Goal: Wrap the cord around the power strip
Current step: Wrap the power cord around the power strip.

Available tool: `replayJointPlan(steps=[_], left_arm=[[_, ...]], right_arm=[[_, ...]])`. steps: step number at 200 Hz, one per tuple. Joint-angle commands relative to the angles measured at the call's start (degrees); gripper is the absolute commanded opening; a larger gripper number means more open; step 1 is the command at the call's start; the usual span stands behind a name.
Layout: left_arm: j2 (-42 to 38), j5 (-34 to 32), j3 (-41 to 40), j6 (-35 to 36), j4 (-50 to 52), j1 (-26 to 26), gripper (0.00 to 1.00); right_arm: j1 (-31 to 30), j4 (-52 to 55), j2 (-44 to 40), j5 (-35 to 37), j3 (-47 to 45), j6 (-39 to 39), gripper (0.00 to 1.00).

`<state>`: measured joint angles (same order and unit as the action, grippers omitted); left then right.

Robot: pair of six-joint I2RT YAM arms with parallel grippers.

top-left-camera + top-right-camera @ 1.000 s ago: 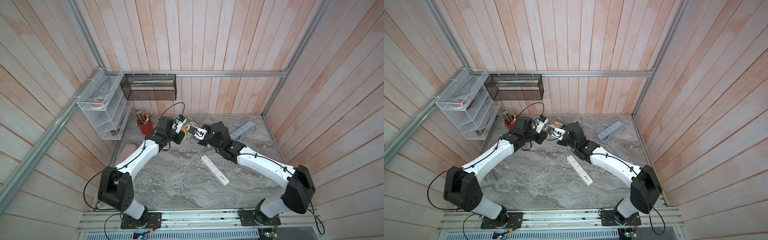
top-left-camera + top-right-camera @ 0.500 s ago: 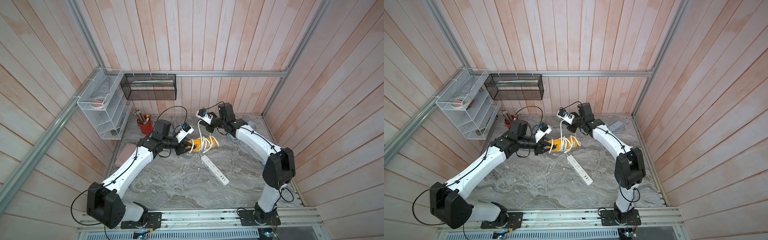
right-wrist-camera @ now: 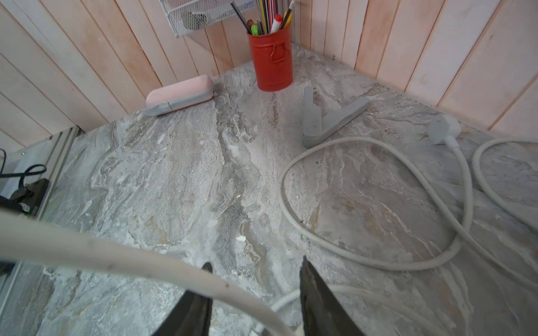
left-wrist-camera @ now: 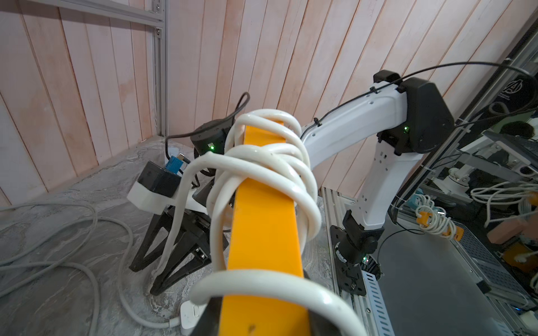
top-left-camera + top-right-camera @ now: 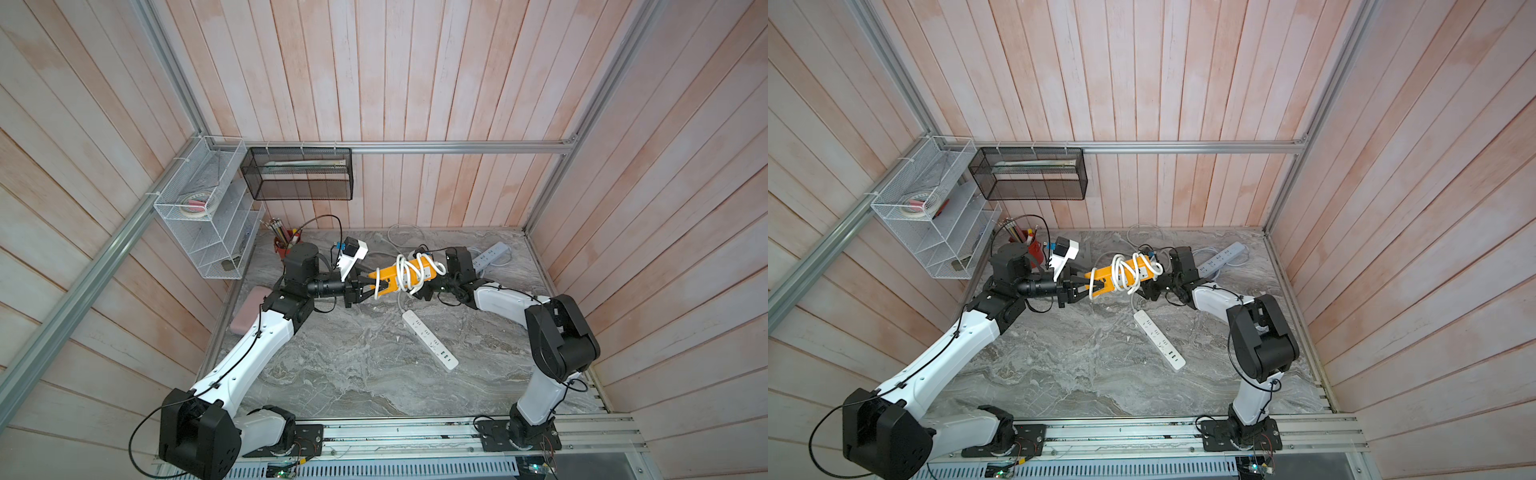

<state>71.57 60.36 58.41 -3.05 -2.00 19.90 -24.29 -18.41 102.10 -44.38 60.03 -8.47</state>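
Note:
The orange power strip (image 5: 415,270) hangs in the air at mid-table, level, with the white cord (image 5: 404,272) coiled round its middle in several loops. My left gripper (image 5: 376,284) is shut on the strip's left end; in the left wrist view the strip (image 4: 265,227) runs away from the jaws under the cord (image 4: 262,163). My right gripper (image 5: 422,291) sits just below the strip's other end, open. In the right wrist view its fingers (image 3: 317,296) stand apart. A strand of cord (image 3: 116,259) crosses in front of one finger, unclamped.
A white power strip (image 5: 430,340) lies on the marble table under the arms, and a grey one (image 5: 490,253) at the back right. Loose grey cords (image 3: 378,203), a grey stand (image 3: 326,116), a red pen cup (image 3: 273,58) and a pink case (image 3: 180,93) sit towards the back left.
My right gripper has come down from above the strip to the strip's far end and its jaws have parted. My left gripper keeps its hold on the strip.

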Motion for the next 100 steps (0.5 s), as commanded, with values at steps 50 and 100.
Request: replayJointPlan(steps=[50, 100], left_arm=[[-1.8, -1.8, 0.3, -5.5, -10.0, -0.3, 0.00], [-2.3, -4.4, 0.2, -5.3, -9.4, -0.9, 0.00]], right_arm=[[-3.4, -17.6, 3.1, 6.9, -0.4, 8.6, 0.49], [-6.5, -26.2, 4.0, 6.8, -2.9, 15.3, 0.52]])
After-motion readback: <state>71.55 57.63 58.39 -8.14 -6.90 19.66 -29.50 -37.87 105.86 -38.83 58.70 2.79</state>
